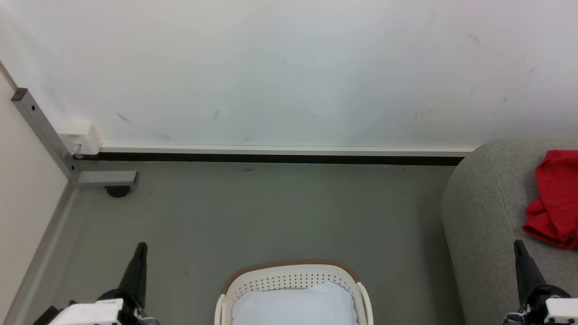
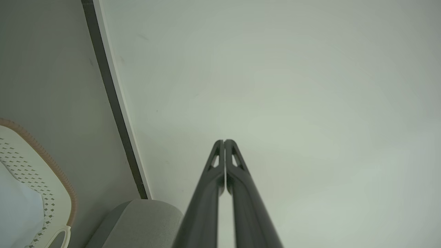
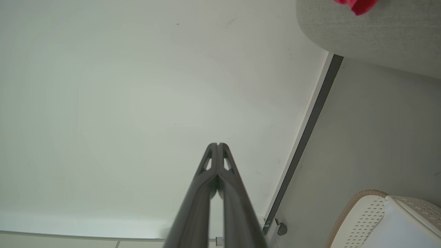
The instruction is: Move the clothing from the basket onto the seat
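Head view: a pale sheet (image 1: 291, 304) lies uppermost in the basket (image 1: 293, 267), so a blind grab could carry it to the seat (image 1: 487, 203), where red clothing (image 1: 557, 198) already lies.

Left wrist view: the left gripper (image 2: 224, 141) is pressed closed, empty, facing the wall (image 2: 293, 86).

Right wrist view: the right gripper (image 3: 217, 144) is likewise closed, holding nothing.

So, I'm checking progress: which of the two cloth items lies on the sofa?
The bright red clothing, crumpled on the grey seat at the head view's right edge. The other, a plain pale sheet, lies inside the white basket.
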Motion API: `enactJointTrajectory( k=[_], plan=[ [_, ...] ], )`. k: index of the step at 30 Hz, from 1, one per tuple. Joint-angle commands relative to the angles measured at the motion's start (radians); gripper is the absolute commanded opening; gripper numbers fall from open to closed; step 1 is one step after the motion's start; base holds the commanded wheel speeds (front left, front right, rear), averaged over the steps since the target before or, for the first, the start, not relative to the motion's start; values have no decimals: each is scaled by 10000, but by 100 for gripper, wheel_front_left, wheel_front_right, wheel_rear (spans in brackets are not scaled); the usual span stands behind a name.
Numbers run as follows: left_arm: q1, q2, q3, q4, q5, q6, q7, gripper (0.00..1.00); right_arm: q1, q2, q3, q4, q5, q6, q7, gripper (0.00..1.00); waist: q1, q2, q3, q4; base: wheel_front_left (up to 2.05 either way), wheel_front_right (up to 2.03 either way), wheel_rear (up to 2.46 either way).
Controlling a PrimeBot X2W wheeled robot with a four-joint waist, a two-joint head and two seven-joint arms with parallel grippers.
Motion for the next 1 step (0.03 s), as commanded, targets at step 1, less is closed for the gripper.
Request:
enactJointTrajectory(
  k=[1],
  plan=[
    [-88, 16, 23, -30, -130, -61, 41, 0, -133, 1, -35, 30, -62, -21, 33, 0, 0, -1, 0, 0, 0, 0, 0]
  ],
)
